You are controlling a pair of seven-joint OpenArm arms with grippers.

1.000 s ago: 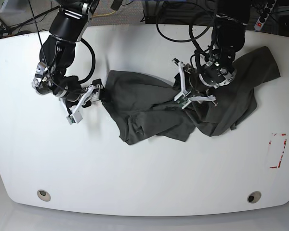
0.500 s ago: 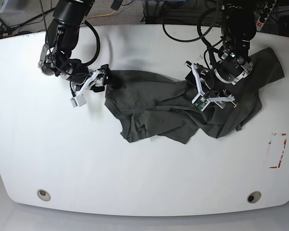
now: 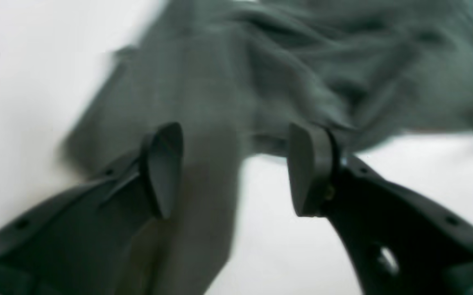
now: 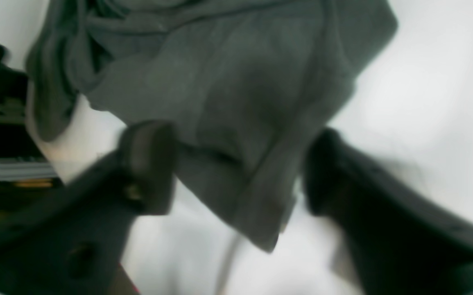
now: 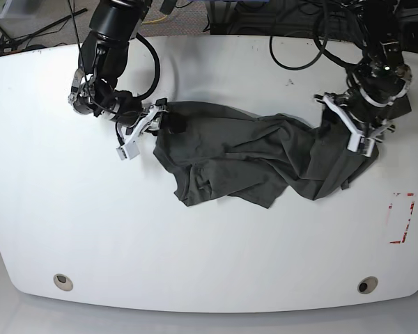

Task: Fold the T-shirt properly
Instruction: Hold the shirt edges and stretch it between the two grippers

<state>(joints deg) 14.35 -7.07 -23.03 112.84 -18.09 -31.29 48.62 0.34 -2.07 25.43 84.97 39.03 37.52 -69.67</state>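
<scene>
The T-shirt is lying crumpled across the upper middle of the white tabletop, a dark charcoal grey-green heap of soft matte cloth with deep folds running along it (no collar or print is showing from here). Its near edge is sagging toward the front in a loose flap.

The right hand is sitting at the shirt's one end, its fingers standing apart with a corner of cloth lying between them; the blur is hiding whether they are pinching it. The left hand is hovering over the other end, fingers spread on either side of a fold, not pressing it.

Red tape marks are sitting near the tabletop's edge, well apart from the shirt, and two round grommets are showing along the front.
</scene>
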